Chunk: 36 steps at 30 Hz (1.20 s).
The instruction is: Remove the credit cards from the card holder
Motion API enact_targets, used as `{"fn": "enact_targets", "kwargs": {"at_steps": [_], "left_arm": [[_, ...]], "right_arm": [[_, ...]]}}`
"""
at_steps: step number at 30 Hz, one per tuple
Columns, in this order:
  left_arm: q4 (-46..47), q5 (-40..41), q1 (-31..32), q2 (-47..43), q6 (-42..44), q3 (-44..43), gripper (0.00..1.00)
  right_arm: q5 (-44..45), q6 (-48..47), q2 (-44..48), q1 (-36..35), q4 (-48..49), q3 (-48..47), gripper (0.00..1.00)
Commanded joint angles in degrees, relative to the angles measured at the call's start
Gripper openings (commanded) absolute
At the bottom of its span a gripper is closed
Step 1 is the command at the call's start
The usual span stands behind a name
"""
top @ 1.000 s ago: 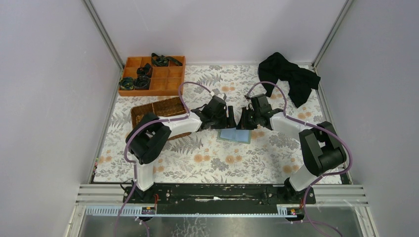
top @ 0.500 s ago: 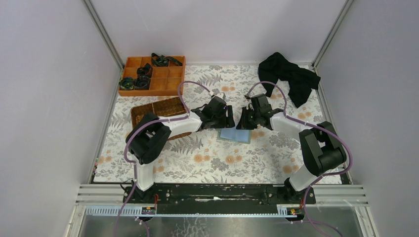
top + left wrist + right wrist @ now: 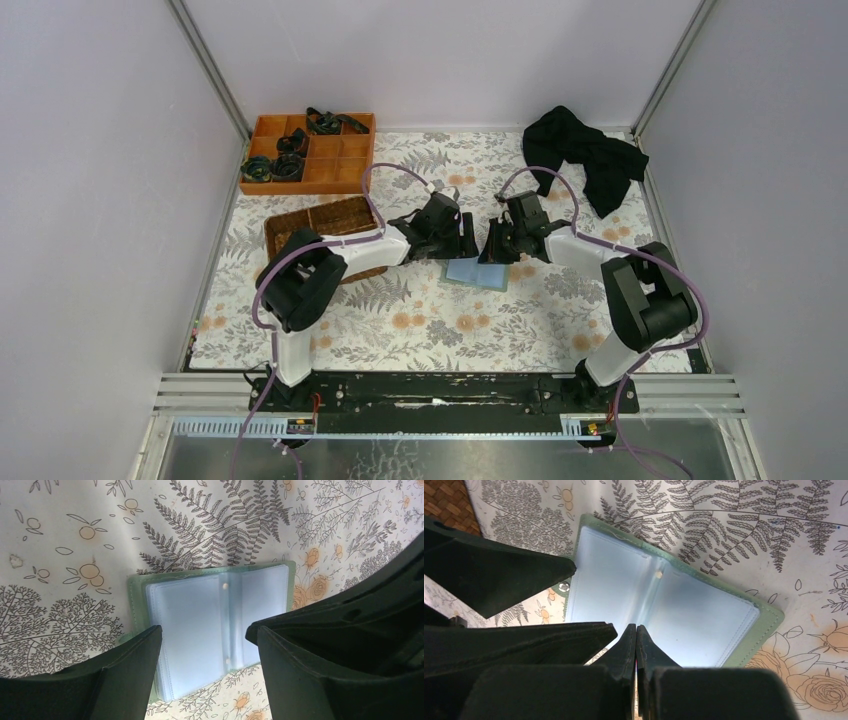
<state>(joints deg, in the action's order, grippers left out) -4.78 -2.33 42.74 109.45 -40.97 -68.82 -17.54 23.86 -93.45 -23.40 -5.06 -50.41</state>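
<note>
the left gripper (image 3: 202, 632) is hanging with its jaws spread wide and nothing between them, straddling the open card holder (image 3: 200, 615) just below. the right gripper (image 3: 636, 630) is standing fully closed, its two tips pressed together over the holder's near edge. nothing is showing between them, and i cannot tell whether they are resting on a sleeve or hovering just clear of it.

over the last second almost nothing is changing. the left wrist is barely shifting, the right arm's elbow is drifting slightly inward, and the holder is lying where it was, spread flat on the floral tablecloth (image 3: 400, 330) between the two grippers. by my reading the holder is already opened and the pulling of the credit cards is not yet begun, since none are lying out on the cloth.

the top view is giving the layout: the wicker basket (image 3: 340, 215) beside the left arm, the orange tray (image 3: 300, 187) further back, and the black cloth (image 3: 585, 155) at the far right. there the holder is showing only as a pale blue patch. the left wrist view is adding the stacked clear sleeves and a stud (image 3: 226, 586) on the spine. the right wrist view is adding the green border, a snap (image 3: 564, 586) at the edge, and the left gripper's fingers reaching in from the left. no view is making plain whether cards are sitting in the sleeves.
</note>
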Motion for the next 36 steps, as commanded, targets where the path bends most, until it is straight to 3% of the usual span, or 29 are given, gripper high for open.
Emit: {"fn": "enact_targets", "kwargs": {"at_steps": [1, 19, 36], "left_arm": [[0.8, -1.1, 0.7, 1.7, 0.7, -2.3, 0.77], [-0.7, 1.6, 0.0, 1.0, 1.7, -1.2, 0.77], [5.3, -11.4, 1.2, 5.0, -1.4, -0.8, 0.76]], "right_arm": [[-0.5, 0.2, -0.9, 0.8, 1.6, -1.3, 0.00], [-1.7, 0.2, -6.1, 1.4, 1.8, -1.3, 0.00], [-2.7, 0.5, -8.4, 1.4, 2.1, -2.2, 0.00]]}}
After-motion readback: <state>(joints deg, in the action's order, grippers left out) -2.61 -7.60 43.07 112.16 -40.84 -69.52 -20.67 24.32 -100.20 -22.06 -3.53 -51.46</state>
